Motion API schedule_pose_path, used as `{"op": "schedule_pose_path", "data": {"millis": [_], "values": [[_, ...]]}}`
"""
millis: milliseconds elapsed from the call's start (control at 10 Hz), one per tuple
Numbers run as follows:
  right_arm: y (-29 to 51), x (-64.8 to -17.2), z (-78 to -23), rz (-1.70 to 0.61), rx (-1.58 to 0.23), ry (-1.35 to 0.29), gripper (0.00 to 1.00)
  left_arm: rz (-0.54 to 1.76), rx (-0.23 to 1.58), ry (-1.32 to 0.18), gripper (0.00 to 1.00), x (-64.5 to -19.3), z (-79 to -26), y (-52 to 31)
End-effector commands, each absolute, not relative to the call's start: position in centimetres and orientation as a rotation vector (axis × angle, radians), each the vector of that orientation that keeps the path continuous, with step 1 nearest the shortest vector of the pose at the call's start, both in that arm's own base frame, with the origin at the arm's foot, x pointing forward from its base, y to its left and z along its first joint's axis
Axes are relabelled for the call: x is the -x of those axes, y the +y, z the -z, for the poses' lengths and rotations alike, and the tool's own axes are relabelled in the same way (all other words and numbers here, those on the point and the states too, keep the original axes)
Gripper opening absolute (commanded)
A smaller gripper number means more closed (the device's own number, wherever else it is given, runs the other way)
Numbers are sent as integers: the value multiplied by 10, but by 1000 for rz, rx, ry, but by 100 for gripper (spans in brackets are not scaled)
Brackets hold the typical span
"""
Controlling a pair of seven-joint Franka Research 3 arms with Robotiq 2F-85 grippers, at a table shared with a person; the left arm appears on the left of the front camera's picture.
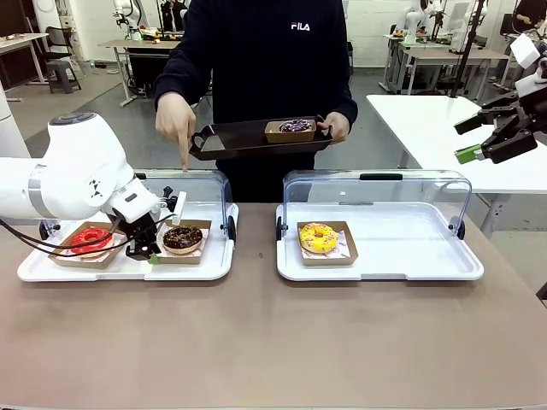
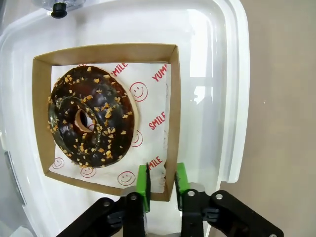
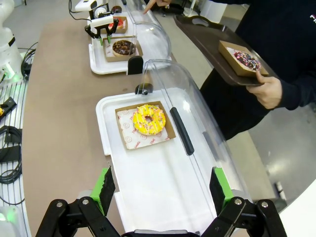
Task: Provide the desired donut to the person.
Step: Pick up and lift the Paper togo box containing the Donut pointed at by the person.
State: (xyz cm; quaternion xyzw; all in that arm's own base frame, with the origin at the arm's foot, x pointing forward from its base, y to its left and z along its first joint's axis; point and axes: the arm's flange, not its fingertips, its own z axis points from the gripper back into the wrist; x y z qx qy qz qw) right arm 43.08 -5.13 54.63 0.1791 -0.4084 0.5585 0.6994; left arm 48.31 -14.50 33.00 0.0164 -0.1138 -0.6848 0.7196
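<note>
Bench (image 1: 256,342): brown, carrying two white trays side by side, each with a clear lid hinged up at its far edge.
Person (image 1: 256,68): stands at the far side in a dark top with a white "FILA" logo (image 1: 299,26).
Pointing hand (image 1: 175,120): its forefinger points down just above the left lid (image 1: 205,184).
Dark tray (image 1: 248,141): held in the person's other hand, carrying a cardboard box with a dark sprinkled donut (image 1: 295,126).
Right tray (image 1: 410,256): a yellow donut (image 1: 318,237) in its box lies at the left end.
Left tray (image 1: 205,272): a red donut (image 1: 90,239) on the left and a chocolate donut (image 2: 91,116) with nut crumbs on the right, each in its own box.
Chocolate donut's box (image 2: 103,52): lined with white paper (image 2: 153,89) printed in red with "SMILE", "YUM" and smiley faces.
Left fingers (image 2: 143,185): narrow, straddling the box's near wall, one green pad inside over the paper, the other outside against the wall. I cannot tell whether the wall is pinched.
Right fingers (image 3: 105,187): spread wide, holding nothing, raised off at the right, well apart from the donuts.
</note>
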Motion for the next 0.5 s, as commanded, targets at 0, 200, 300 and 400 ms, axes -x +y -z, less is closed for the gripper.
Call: {"op": "schedule_pose_path", "data": {"millis": [0, 200, 300, 400], "values": [[-52, -431, -545, -1255, -404, -912, 100, 1507, -56, -248, 0, -488, -330, -146], [-52, -431, -545, -1255, -404, -912, 100, 1514, -48, -246, 0, -487, -330, -146], [-52, -431, -545, -1255, -404, -912, 100, 1518, -44, -247, 0, -486, -330, -145], [-52, -431, -545, -1255, -404, -912, 100, 1527, -41, -250, 0, -485, -329, -145]]}}
